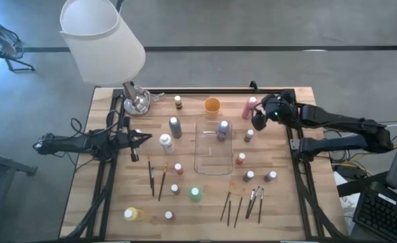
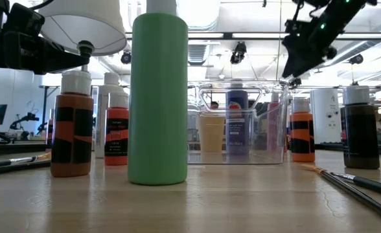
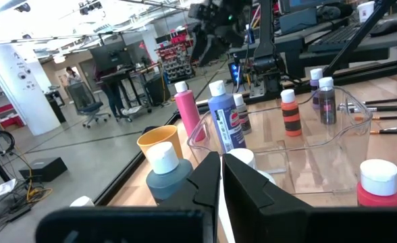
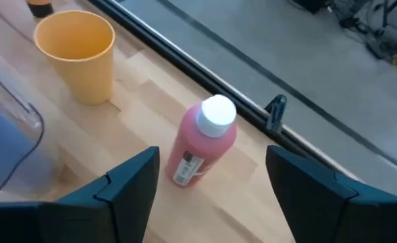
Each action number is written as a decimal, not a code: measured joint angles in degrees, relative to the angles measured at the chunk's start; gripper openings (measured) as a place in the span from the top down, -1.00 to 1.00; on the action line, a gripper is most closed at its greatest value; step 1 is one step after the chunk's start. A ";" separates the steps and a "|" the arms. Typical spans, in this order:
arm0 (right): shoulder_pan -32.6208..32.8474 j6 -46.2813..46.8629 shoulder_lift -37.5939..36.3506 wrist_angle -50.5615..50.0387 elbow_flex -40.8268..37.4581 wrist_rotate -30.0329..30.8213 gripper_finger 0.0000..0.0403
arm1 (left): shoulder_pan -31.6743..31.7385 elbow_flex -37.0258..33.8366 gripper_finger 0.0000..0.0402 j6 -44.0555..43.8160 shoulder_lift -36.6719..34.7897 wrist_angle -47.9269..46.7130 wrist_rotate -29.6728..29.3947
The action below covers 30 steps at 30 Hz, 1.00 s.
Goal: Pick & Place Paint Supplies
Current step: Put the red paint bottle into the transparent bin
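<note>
right wrist view: right gripper [image 4: 208, 185], fingers spread wide and holding nothing, hovers over the pink bottle [image 4: 202, 143], which stands upright near the table's far edge, beside the orange cup [image 4: 77, 54] and outside the clear tray [image 1: 213, 148]. step in hand, as judged: approach for the pick of this bottle; nothing gripped yet. next move calls for: a descent with the two fingers kept either side of the round body, a firm close below the white cap, then a lift and carry toward the tray, clear of the cup and the tray wall. left gripper [image 3: 220, 182]: fingers pressed together, empty, waiting at the table's left side near the grey bottle [image 3: 166, 177]. items in tray: one blue bottle [image 1: 223, 129], upright at the far end. items on table, not yet placed: small bottles scattered around the tray, among them a green bottle [image 1: 196, 194], a white bottle [image 1: 165, 142] and a yellow bottle [image 1: 132, 214]; thin brushes [image 1: 242, 204] lie in a loose group at the near right, more at the near left. materials: bottles smooth plastic, cylindrical, shouldered, with white ribbed caps and paper labels; tray thin, clear, rigid plastic, rectangular with rounded corners; cup matte, tapered; table [image 1: 286, 226] pale jointed wood planks with a dark metal rim; brushes slender, dark and reddish handles.
</note>
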 joint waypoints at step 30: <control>-13.25 -1.34 12.35 18.30 -5.14 -10.55 -0.34 | 0.01 -0.01 0.88 0.01 0.00 -0.02 0.00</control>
